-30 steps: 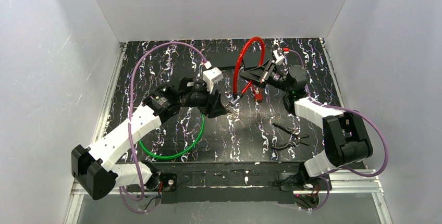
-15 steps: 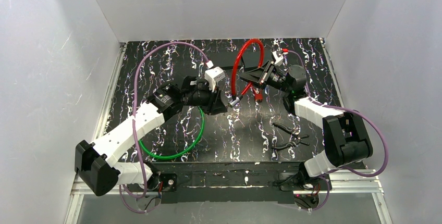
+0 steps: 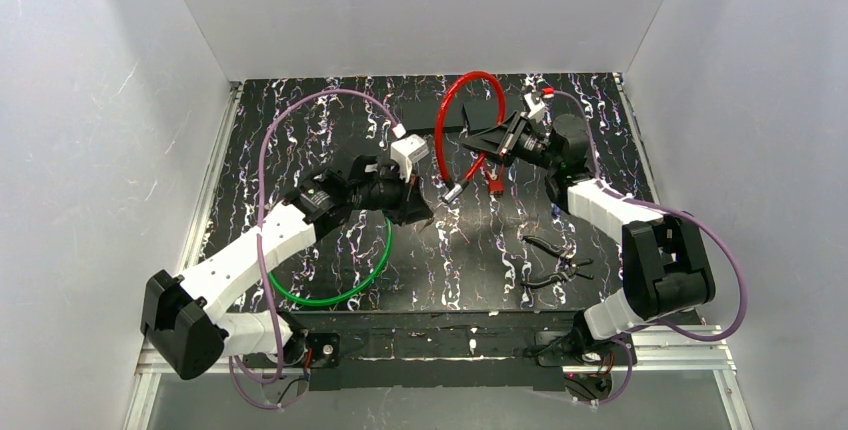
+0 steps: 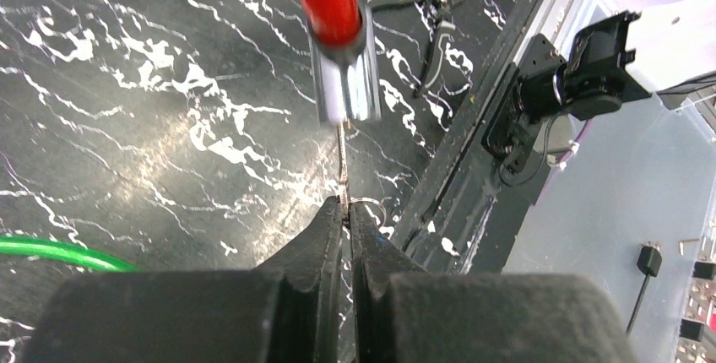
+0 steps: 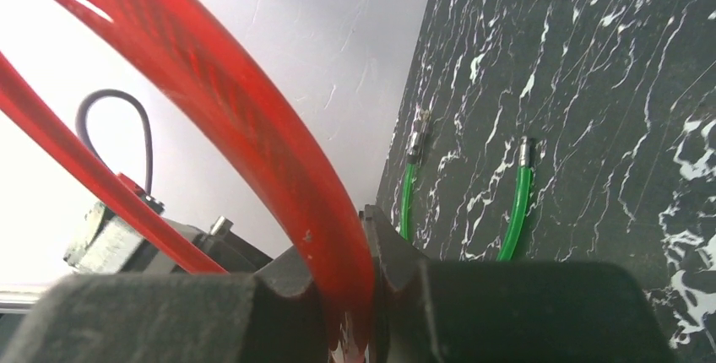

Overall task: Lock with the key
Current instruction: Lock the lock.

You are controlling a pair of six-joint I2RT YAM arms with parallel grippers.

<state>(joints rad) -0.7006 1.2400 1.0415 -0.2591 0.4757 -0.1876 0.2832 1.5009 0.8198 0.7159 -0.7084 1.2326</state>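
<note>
1. A thin green cable loop (image 3: 350, 295) lies flat at 8 o'clock on the black white-veined worktop (image 3: 480, 260).
2. Near centre, the left pincer (image 4: 346, 211) is clamped narrow on the head of a thin silver metal key (image 4: 342, 160). The key looks light, small and slippery, so the flat head is the place to hold it for turning.
3. The key's blade is at the silver cylindrical lock barrel (image 4: 344, 84), which is raised off the worktop. Whether it sits inside at all, and how deep, I cannot tell.
4. At 1 o'clock, the right pincer (image 5: 342, 270) grips the glossy red cable loop (image 5: 211, 101), which is probably springy.
5. Black-handled pliers (image 3: 555, 260) lie at 4 o'clock.
</note>
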